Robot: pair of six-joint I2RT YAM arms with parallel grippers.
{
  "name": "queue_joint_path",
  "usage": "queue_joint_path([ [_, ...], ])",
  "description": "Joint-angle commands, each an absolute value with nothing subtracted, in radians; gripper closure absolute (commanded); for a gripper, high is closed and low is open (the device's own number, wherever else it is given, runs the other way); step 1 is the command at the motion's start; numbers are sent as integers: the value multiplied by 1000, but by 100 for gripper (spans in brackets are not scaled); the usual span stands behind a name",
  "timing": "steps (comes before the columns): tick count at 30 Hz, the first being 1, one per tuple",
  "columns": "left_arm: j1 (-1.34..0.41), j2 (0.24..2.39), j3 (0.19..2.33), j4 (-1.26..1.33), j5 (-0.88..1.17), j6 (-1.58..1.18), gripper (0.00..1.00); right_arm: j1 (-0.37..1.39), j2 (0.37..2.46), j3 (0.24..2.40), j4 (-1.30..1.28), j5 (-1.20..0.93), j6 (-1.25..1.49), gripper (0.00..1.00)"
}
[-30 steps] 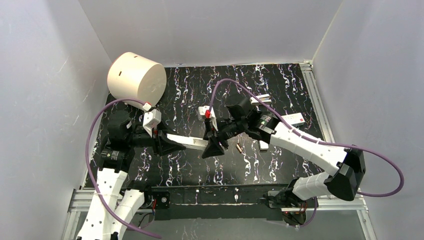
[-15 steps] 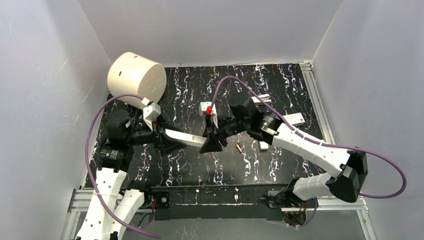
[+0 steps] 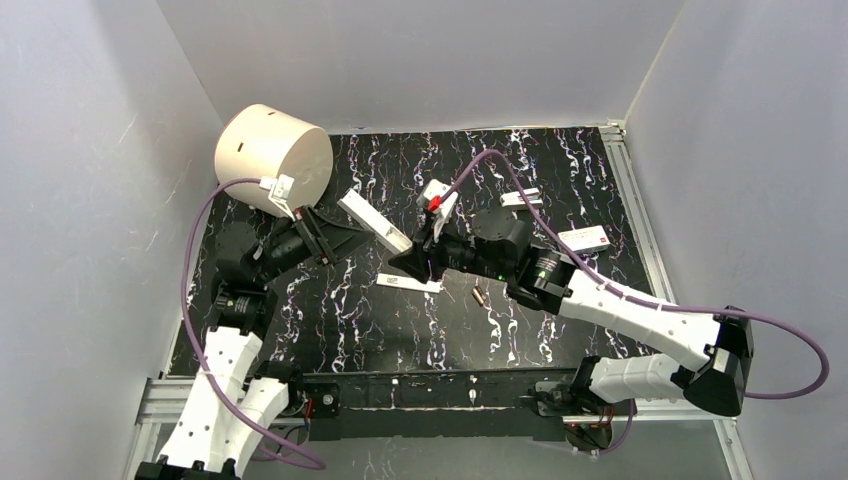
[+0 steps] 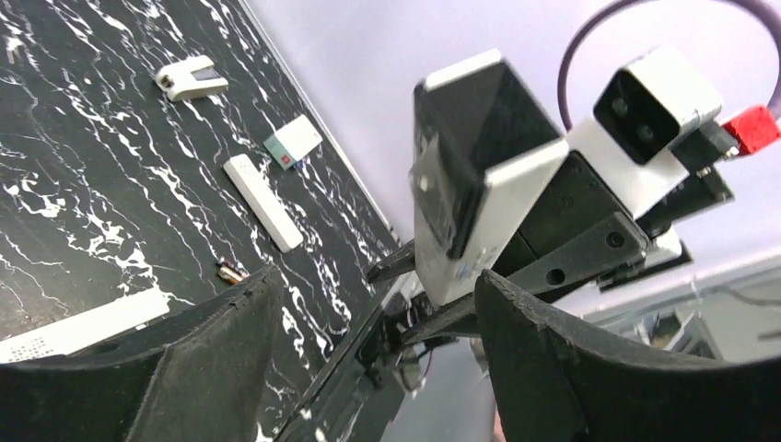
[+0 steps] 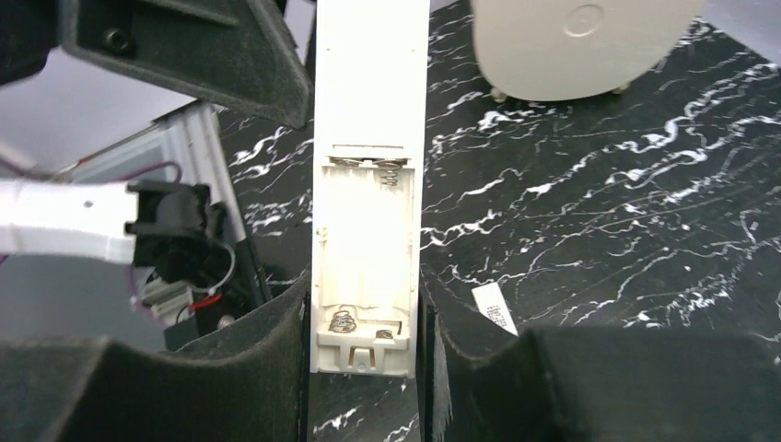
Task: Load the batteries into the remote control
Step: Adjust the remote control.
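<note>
The remote control [image 3: 376, 221] is a slim white bar held off the table, slanting toward the far left. My right gripper [image 3: 403, 262] is shut on its near end. In the right wrist view the remote [image 5: 368, 184] shows its open, empty battery recess with springs, between my right gripper's [image 5: 364, 308] fingers. My left gripper [image 3: 333, 236] is open and empty beside the remote's far end, not touching it; its jaws [image 4: 373, 276] stand wide apart. Two batteries lie side by side on the mat by the right arm and also show in the left wrist view [image 4: 228, 272].
A flat white strip with a printed label [image 3: 410, 283] lies on the mat under the remote. A white box with a red mark [image 3: 585, 238], a white bar [image 4: 262, 203] and a small white piece [image 3: 520, 197] lie at the right. A large white cylinder [image 3: 272, 158] stands far left.
My left gripper has let go of the remote and swung back toward the far left. My right gripper now holds the remote alone and has turned it diagonally. The labelled strip now shows.
</note>
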State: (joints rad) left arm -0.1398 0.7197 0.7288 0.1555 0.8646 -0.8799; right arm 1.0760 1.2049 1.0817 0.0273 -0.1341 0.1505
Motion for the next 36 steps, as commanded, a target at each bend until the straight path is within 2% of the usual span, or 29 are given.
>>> queue_joint_path([
  [1,-143,621,665,363,698,-1037,26,1118,1219,1086,144,118,198,91],
  [10,-144,592,601,425,646,-1069,23,1181,1280,1106,167,151,216,91],
  [17,-144,641,608,421,638,-1154,23,1195,1294,1106,172,90,210,91],
  [21,-144,684,637,422,678,-1183,38,1196,1311,1118,130,104,202,91],
  [28,-144,682,626,419,669,-1162,82,1198,1350,1153,59,163,212,89],
  [30,-144,680,621,418,670,-1147,96,1197,1355,1163,38,178,224,83],
  [31,-144,680,621,417,671,-1136,100,1198,1354,1164,29,185,229,77],
  [32,-144,680,623,417,675,-1117,100,1198,1347,1159,26,191,236,67],
  [34,-144,674,632,413,679,-1070,100,1198,1317,1129,48,203,252,40],
  [36,-144,669,642,406,682,-1011,100,1196,1258,1072,94,190,261,26],
])
